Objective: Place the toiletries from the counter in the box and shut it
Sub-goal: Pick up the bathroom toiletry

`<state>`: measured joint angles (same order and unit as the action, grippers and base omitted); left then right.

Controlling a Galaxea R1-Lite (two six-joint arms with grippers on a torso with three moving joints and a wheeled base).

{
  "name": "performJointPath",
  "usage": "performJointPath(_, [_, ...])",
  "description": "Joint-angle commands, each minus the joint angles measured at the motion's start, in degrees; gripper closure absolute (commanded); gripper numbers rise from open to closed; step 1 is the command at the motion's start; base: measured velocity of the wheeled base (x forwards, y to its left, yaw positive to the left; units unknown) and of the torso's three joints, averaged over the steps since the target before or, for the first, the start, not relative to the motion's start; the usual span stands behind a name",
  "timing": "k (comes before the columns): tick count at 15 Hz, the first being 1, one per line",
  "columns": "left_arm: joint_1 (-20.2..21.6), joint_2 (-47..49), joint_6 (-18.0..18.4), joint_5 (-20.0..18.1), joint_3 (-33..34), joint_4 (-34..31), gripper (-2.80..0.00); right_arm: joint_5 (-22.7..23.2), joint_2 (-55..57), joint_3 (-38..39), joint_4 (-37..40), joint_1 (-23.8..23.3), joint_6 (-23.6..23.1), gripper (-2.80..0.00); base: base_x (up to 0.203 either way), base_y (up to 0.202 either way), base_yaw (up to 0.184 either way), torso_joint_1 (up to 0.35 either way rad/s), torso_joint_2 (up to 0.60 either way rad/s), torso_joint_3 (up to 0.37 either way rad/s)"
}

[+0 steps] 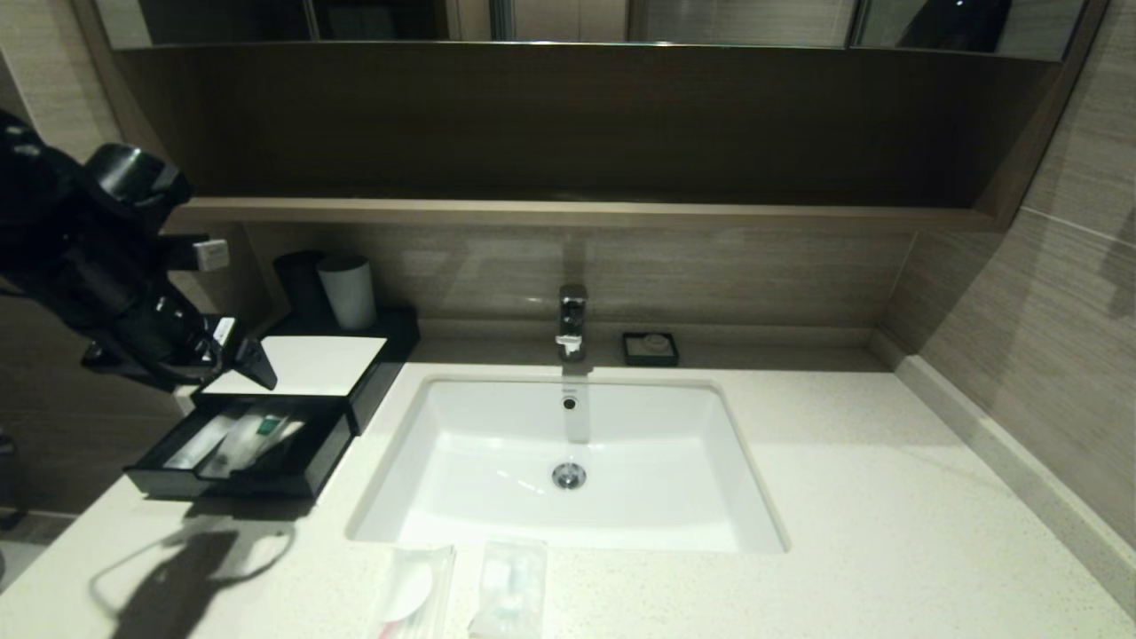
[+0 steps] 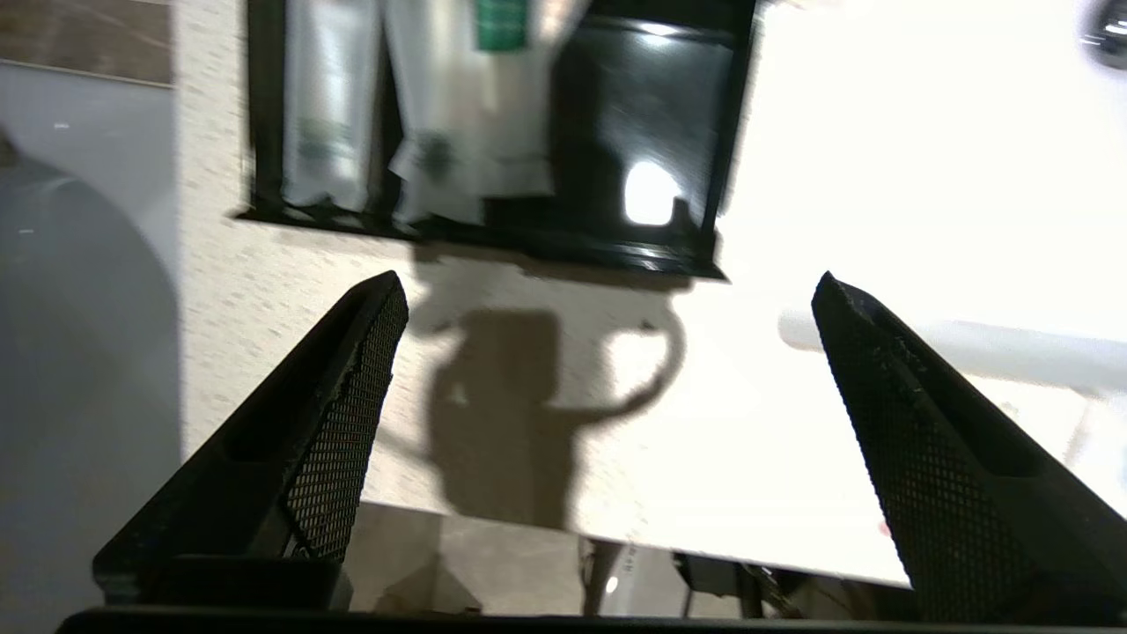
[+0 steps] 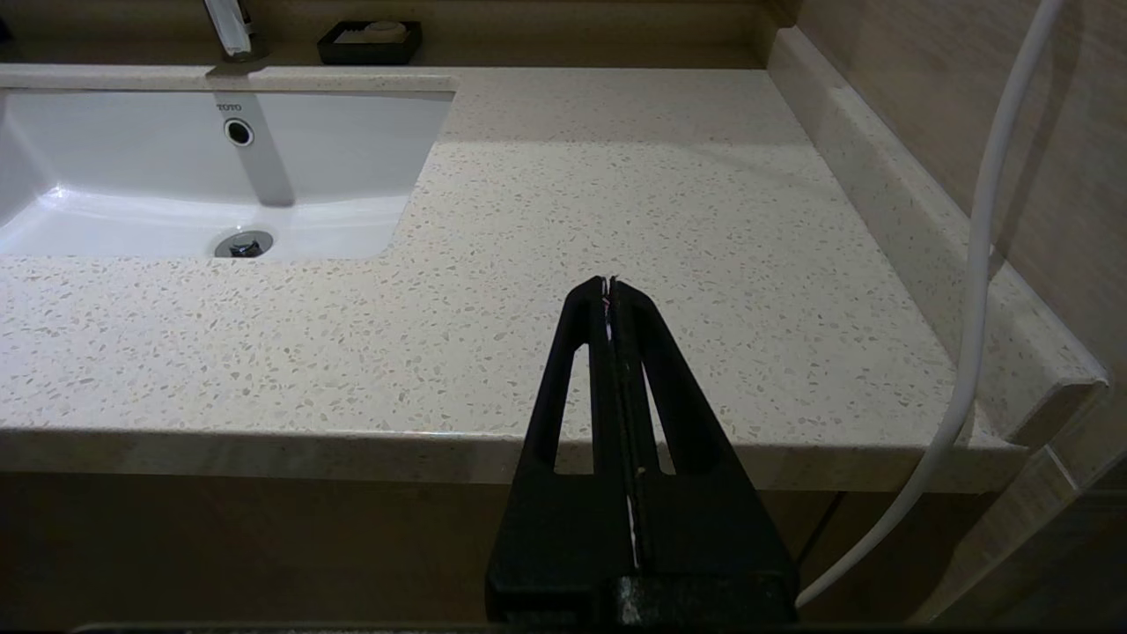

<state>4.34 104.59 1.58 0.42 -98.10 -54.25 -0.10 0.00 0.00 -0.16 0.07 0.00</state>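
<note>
The left pincer [image 2: 607,291] has black wedge fingers [image 2: 339,414] with cross-hatched mesh pads. The right pincer [image 3: 609,282] is black with slotted fingers; a white cable [image 3: 977,291] runs beside it.

My right gripper [image 3: 609,283] hangs over the front edge of the counter [image 3: 616,202], fingers pressed flat together with nothing between them. The sink [image 3: 176,176] is set into the counter, well off to one side of my gripper. Its drain [image 3: 243,244] sits on the basin floor, with the overflow hole [image 3: 238,132] on the back wall above it. Behind the sink stand the tap [image 3: 231,26] and a black dish [image 3: 370,42]. A white cable [image 3: 977,291] runs down beside the counter's far end.
</note>
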Motion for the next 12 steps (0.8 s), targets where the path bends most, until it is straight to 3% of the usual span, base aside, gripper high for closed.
performJointPath(1, [-2.3,-6.0,-2.2,-3.9,2.0,-2.4,-2.80,0.0,-0.1,0.1,0.0,0.0,0.0,0.00,0.000,0.000,0.000,0.000,0.00,0.000])
performJointPath(4, [-4.8,-9.7,-4.8,-9.2,3.5,-7.3,-2.80,0.0,-0.1,0.1,0.0,0.0,0.0,0.00,0.000,0.000,0.000,0.000,0.00,0.000])
performJointPath(9, [-9.6,-12.8,-5.5,-9.8,9.8,-10.3,-2.80,0.0,0.0,0.1,0.0,0.0,0.0,0.00,0.000,0.000,0.000,0.000,0.00,0.000])
performJointPath(12, [-15.4,-10.7,-11.0,-10.5,12.7,-8.8,-2.80,0.0,0.0,0.1,0.0,0.0,0.0,0.00,0.000,0.000,0.000,0.000,0.00,0.000])
